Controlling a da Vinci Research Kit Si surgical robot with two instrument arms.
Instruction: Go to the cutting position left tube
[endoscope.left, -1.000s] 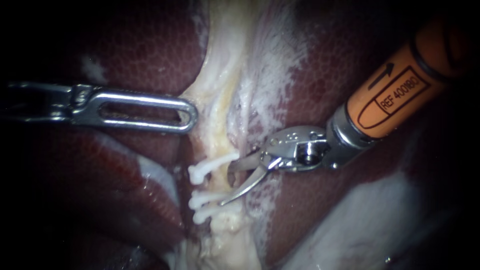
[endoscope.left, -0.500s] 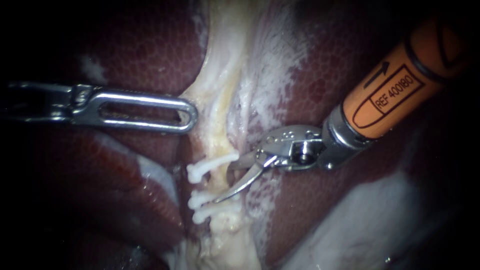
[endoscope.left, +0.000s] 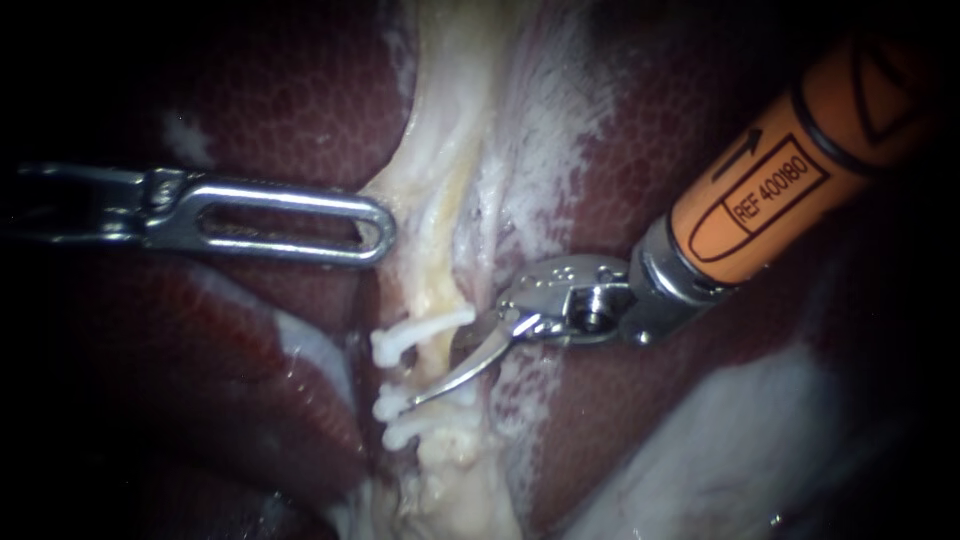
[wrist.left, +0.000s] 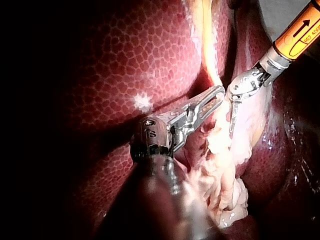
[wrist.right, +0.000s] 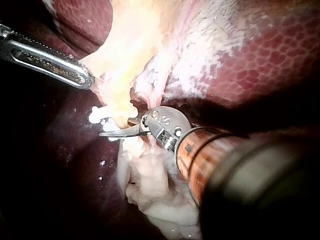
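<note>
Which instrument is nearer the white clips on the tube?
Right. The right instrument, blades open, reaches among the clips; the left instrument sits above them, by pale tissue.

R instrument (endoscope.left: 437, 368) jaws open at clips (endoscope.left: 418, 333).

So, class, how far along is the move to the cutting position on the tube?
Done: three white clips sit on the tube, one above and two below. In hand: the right instrument has its jaws open and appears to straddle the tube in the gap between those clips. Left: the jaws are not closed, so no cut shows, and the tube looks whole.
</note>
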